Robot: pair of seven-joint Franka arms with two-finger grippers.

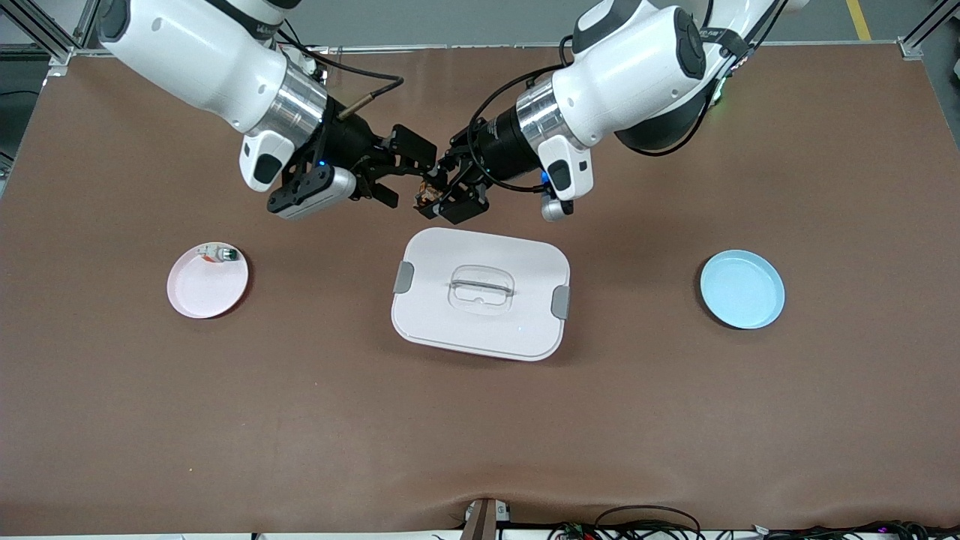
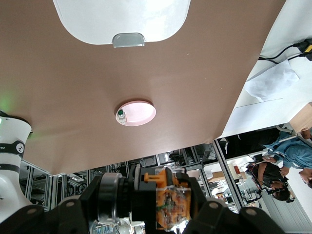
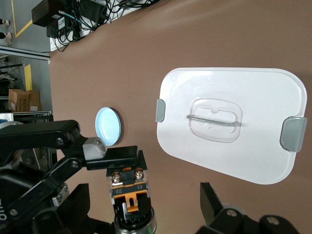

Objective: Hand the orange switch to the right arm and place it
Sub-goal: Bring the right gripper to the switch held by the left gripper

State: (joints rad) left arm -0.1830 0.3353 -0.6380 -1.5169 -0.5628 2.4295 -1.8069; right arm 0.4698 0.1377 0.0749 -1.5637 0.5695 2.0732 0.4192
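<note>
The orange switch (image 1: 427,193), a small black block with an orange-patterned face, is held in the air over the table just past the white box's edge that faces the robots. My left gripper (image 1: 441,189) is shut on it; in the left wrist view the switch (image 2: 170,200) sits clamped between the jaws. My right gripper (image 1: 409,178) is open, with its fingers spread on either side of the switch and not touching it. In the right wrist view the switch (image 3: 129,187) lies between the wide-apart fingers (image 3: 217,212), and the left gripper holds its end.
A white lidded box (image 1: 480,330) with grey latches lies mid-table. A pink plate (image 1: 202,292) at the right arm's end holds a small white piece with a green end (image 1: 217,255). A blue plate (image 1: 742,289) lies at the left arm's end.
</note>
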